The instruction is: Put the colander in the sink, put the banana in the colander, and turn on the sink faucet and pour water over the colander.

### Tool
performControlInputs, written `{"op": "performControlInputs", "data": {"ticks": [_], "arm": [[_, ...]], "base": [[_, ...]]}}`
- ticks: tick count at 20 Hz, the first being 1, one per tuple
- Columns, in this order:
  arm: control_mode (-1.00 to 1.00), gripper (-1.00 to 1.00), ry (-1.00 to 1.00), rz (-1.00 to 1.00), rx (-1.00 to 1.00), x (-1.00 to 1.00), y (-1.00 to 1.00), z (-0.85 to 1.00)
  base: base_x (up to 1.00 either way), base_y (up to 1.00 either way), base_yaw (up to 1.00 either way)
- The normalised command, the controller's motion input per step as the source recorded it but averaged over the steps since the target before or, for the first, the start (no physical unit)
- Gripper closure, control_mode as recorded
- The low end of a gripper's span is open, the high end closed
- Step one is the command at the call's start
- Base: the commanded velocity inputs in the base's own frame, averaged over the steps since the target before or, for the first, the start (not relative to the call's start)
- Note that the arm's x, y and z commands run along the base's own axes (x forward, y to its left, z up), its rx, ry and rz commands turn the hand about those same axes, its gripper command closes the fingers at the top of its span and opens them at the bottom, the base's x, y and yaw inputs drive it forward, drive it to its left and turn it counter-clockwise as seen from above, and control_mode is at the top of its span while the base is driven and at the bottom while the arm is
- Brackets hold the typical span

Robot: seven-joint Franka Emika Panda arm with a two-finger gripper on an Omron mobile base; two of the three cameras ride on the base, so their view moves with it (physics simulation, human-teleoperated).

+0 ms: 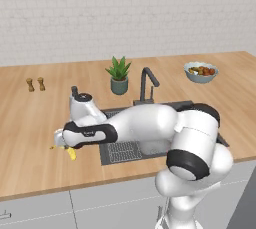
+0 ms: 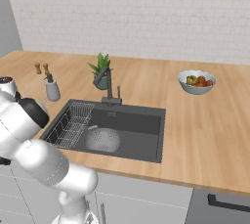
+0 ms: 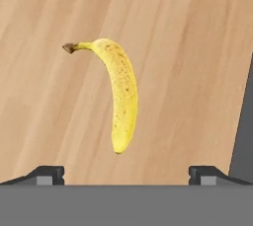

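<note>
With the colander (image 2: pixel 103 139) sitting in the sink (image 2: pixel 141 125), I am working the banana step: my claw (image 3: pixel 126 173) is hanging wide open, empty, over the banana (image 3: pixel 120 93) on the counter (image 3: pixel 188 47). Next I judge I need to descend and close across it.

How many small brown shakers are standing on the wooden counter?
2. The two small brown shakers, one beside the other, stand side by side near the back wall, left of the potted green plant. None seems hidden.
</note>
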Motion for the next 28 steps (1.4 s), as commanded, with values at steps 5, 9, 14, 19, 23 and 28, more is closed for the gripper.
{"op": "performControlInputs", "data": {"ticks": [5,9,14,19,23,28], "arm": [[-1.0,-1.0,0.03,-0.15,0.0,0.18,0.21,-0.29],[-1.0,-1.0,0.02,-0.13,-0.02,0.19,0.23,-0.26],[-1.0,-1.0,0.01,-0.11,-0.03,0.09,0.05,-0.22],[-1.0,-1.0,0.0,-0.08,-0.05,0.03,0.0,-0.23],[-1.0,-1.0,0.0,-0.06,-0.05,0.05,0.0,-0.25],[-1.0,1.0,0.0,-0.05,-0.04,0.11,0.0,-0.28]], "base": [[0.0,0.0,0.0],[0.0,0.0,0.0],[0.0,0.0,0.0],[0.0,0.0,0.0],[0.0,0.0,0.0],[0.0,0.0,0.0]]}}
